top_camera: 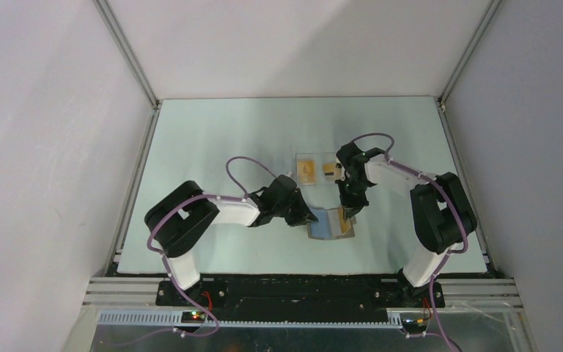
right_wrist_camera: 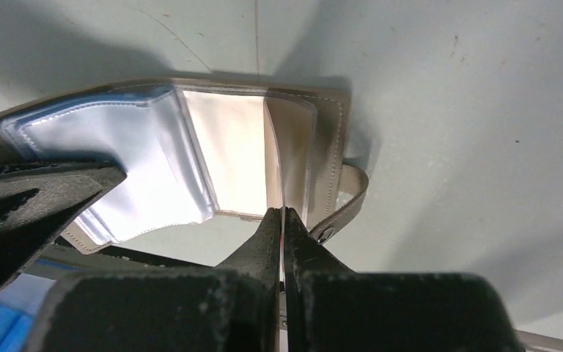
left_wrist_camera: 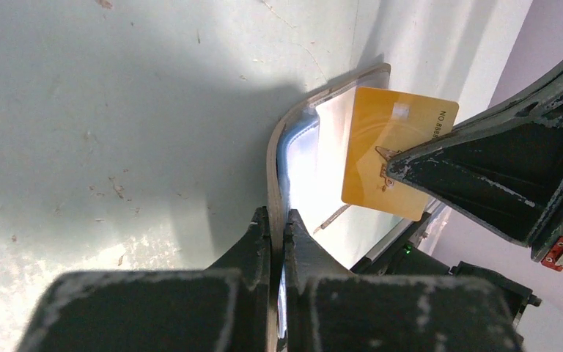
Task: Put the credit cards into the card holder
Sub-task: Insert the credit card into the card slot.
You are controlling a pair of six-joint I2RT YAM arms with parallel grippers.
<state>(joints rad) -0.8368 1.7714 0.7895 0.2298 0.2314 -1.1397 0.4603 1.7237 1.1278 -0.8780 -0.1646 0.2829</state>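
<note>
Left gripper (left_wrist_camera: 278,218) clamping card holder (left_wrist_camera: 300,176), right gripper (right_wrist_camera: 284,217) pinching credit card (left_wrist_camera: 381,136), corner hidden

Top view: bright, even overhead light on the pale table (top_camera: 212,147); a soft diagonal shade crosses the back wall (top_camera: 264,51).
Left wrist view: hard glare whitens the clear pocket of the card holder (left_wrist_camera: 304,176); a broad grey shadow lies on the table beside it; the credit card (left_wrist_camera: 381,154) is sharp.
Right wrist view: the holder's pockets shine white-blue, with dark shadow above them.
Focus: the left gripper (left_wrist_camera: 278,220) and right gripper (right_wrist_camera: 284,220) are dark and soft up close — the surfaces beyond stay crisp.
</note>
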